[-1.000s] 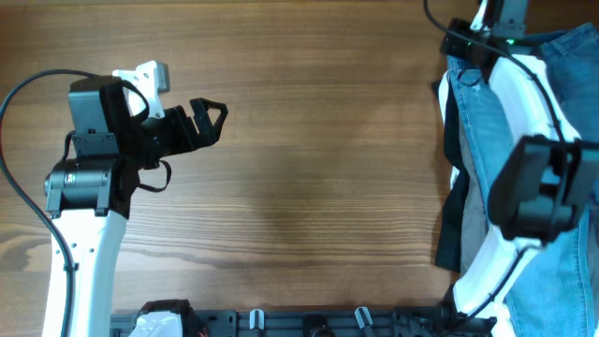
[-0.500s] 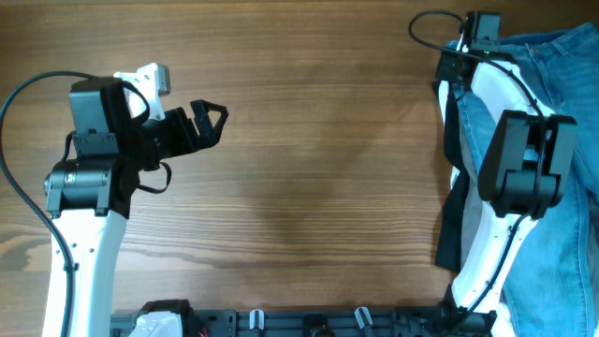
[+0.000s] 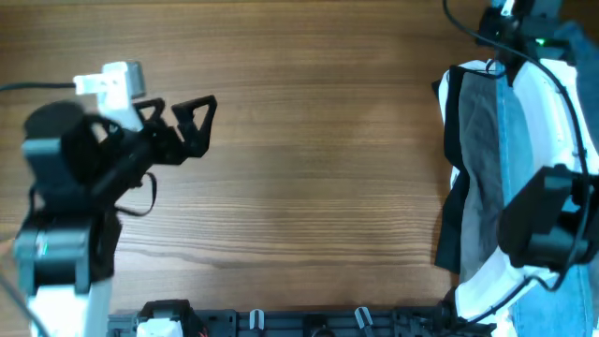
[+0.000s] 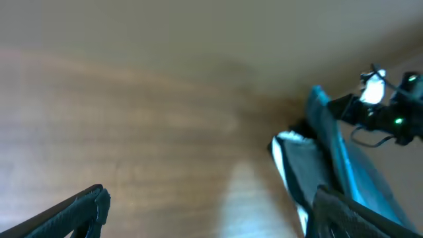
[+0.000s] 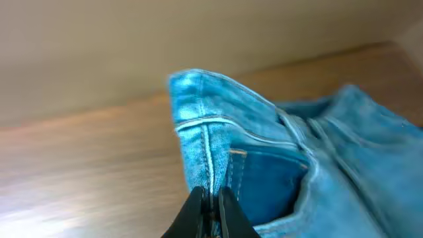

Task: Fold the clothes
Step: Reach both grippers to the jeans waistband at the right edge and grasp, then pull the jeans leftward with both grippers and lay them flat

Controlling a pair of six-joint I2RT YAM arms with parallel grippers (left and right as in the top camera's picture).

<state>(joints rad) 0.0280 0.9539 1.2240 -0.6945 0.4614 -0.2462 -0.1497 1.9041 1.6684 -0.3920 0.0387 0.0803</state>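
Left claw (image 3: pixel 187 114) stands wide open in the overhead view. It holds nothing and hangs over bare wood of the table (image 3: pixel 309 187), well apart from the jeans (image 3: pixel 517 122). The jeans lie along the table's right edge, partly under the white right arm (image 3: pixel 552 103), which reaches toward the far right corner. A dark grey cloth (image 3: pixel 473 131) lies just beside the blue denim on the side toward the table's middle. Whether it belongs to the jeans cannot be told.

From the left wrist the picture is blurred. The two black fingers (image 4: pixel 79 211) sit far apart in the lower corners with nothing between them. Far off to the right the jeans (image 4: pixel 334 155) show as a slanted blue band, with pale cloth against it.

From the right wrist the right claw (image 5: pixel 211 201) is pinched tight on a stitched seam of the jeans (image 5: pixel 264 139). The gripped edge stands upright above the fingertips, and the rest of the denim spreads away to the right. Blurred wood lies behind it.
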